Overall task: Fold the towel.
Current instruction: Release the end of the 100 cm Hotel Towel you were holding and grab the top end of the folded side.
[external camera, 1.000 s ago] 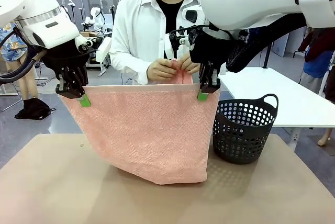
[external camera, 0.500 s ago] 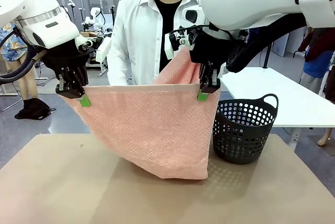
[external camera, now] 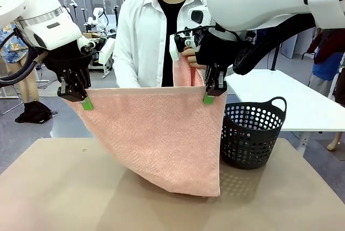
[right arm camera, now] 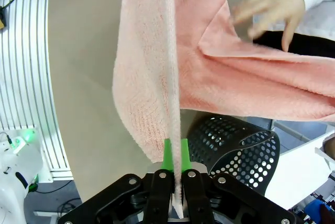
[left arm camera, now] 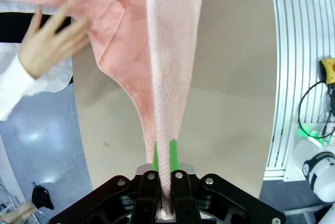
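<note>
- The left gripper (external camera: pixel 85 102) is clamped on one top corner of the towel (external camera: pixel 156 139), its green pads pinching the hem.
- The right gripper (external camera: pixel 208 97) grips the other top corner at the same height, and the edge runs taut between the two.
- Below both grippers the pink cloth hangs down to the table (external camera: pixel 48 193).
- Beyond them, a person's hand (external camera: pixel 188 55) holds the towel's far edge up.
- A dark basket (external camera: pixel 253 134) stands below the right gripper, just beside the cloth.

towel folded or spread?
Not folded yet: the towel hangs spread between left gripper and right gripper, a person's hand holding its far part.
</note>
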Motion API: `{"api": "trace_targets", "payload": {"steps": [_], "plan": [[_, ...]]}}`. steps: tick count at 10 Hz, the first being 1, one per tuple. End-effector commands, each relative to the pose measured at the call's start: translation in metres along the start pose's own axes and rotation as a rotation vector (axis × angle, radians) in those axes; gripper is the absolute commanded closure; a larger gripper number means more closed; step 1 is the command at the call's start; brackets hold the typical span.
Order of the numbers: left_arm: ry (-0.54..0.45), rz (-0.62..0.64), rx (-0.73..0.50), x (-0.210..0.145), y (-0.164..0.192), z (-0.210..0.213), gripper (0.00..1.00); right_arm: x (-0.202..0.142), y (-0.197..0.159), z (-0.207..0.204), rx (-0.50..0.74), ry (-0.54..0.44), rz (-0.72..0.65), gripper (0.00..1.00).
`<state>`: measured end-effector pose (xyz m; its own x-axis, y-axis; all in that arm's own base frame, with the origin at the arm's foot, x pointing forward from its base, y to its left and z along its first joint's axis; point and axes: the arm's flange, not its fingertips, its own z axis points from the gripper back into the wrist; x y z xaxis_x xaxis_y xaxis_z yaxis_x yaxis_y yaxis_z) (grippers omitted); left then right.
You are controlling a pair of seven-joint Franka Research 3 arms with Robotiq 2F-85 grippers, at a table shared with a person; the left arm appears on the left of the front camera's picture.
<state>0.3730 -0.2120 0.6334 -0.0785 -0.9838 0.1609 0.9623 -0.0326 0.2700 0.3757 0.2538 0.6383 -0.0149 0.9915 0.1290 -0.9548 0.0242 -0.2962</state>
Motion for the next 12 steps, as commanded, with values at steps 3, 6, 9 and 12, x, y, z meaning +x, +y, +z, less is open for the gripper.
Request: {"api": "trace_targets", "payload": {"steps": [3,6,9,12], "plan": [[0.002,0.003,0.002,-0.001,0.0006,0.0002,1.0,-0.0013,-0.0007,-0.0004,-0.001,0.004,-0.001,1.0],[0.002,0.003,0.002,-0.001,0.0006,0.0002,1.0,-0.0013,-0.0007,-0.0004,-0.001,0.004,-0.001,1.0],[0.002,0.003,0.002,-0.001,0.0006,0.0002,1.0,-0.0013,-0.0007,-0.0004,-0.001,0.004,-0.001,1.0],[0.002,0.003,0.002,-0.001,0.0006,0.0002,1.0,-0.0013,-0.0007,-0.0004,-0.001,0.004,-0.001,1.0]]}}
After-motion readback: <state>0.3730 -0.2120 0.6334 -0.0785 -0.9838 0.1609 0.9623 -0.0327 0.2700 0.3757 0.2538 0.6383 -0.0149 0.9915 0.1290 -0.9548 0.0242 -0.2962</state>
